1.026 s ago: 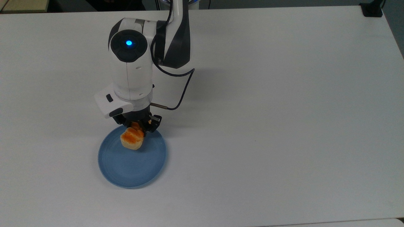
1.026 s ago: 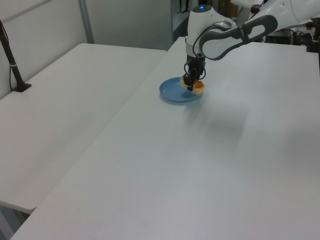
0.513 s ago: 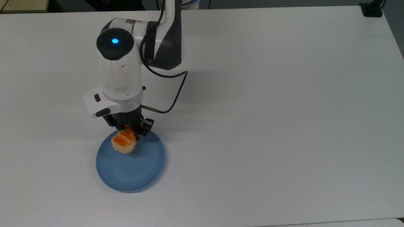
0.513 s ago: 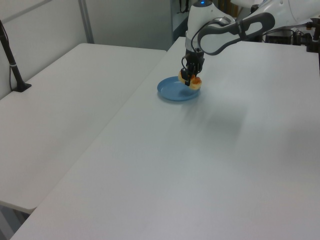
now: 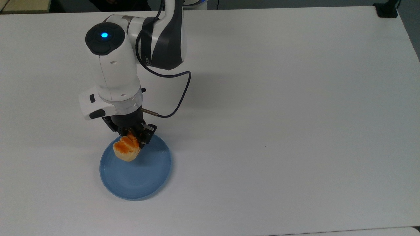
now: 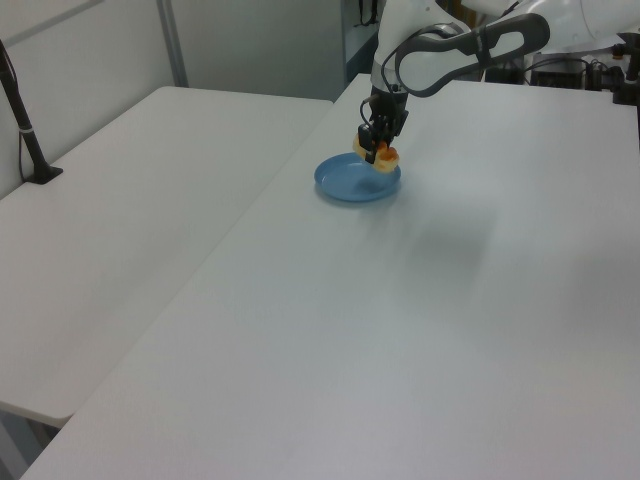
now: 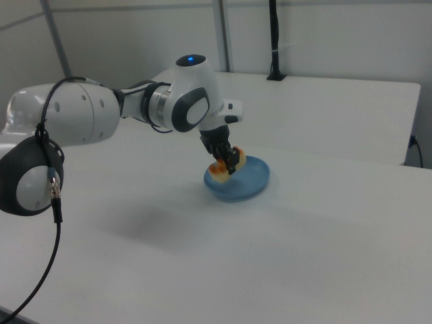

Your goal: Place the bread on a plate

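Held tight in the black two-finger gripper (image 5: 132, 135) of the white robot arm (image 5: 113, 70): the small orange-brown bread with pale cream sides (image 5: 126, 148), squeezed between both fingers. Seen in the left view as the same gripper (image 6: 377, 148) closed around the bread (image 6: 385, 157), and in the right view too, gripper (image 7: 226, 156) pinching the bread (image 7: 221, 166).

Hung above the round light-blue plate with the raised rim (image 5: 137, 180), over the plate's edge nearest the arm, not over the plate's middle. Lifted a little off the plate (image 6: 350, 186) in the left view, with a bit of blue showing under the bun. Tipped a bit in the right view, low end toward the plate (image 7: 246, 185). Could not tell whether the low end touched the plate.

Lay flat on the big white table (image 5: 295, 114), that plate. Looped out beside the gripper, away from the plate: a thin dark cable (image 5: 182, 95).
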`<control>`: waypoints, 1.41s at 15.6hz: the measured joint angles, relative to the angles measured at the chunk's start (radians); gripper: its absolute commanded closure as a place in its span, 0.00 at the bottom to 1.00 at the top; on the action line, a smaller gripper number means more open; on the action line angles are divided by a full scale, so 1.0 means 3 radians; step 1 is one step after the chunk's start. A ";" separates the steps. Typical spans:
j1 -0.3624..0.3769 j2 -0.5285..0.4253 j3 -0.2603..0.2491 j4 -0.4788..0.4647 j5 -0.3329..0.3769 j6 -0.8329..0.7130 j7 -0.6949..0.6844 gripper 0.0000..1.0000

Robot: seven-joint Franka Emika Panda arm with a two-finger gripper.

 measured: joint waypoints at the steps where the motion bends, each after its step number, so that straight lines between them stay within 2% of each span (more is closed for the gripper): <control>1: 0.0001 0.0052 0.0001 0.0073 0.0008 0.0000 0.0118 0.55; 4: 0.0005 0.0189 0.0003 0.0233 0.0012 0.0068 0.0371 0.54; 5: 0.0007 0.0229 0.0004 0.0264 0.0012 0.0121 0.0427 0.48; 6: 0.0009 0.0264 0.0005 0.0287 0.0012 0.0150 0.0459 0.21; 7: 0.0011 0.0292 0.0006 0.0301 0.0012 0.0164 0.0473 0.02; 18: 0.0012 0.0306 0.0002 0.0336 0.0011 0.0174 0.0426 0.00; 20: 0.0004 0.0224 -0.0006 0.0342 0.0011 0.0154 0.0393 0.00; 22: -0.0020 -0.0001 -0.0014 0.0342 0.0011 -0.0224 0.0204 0.00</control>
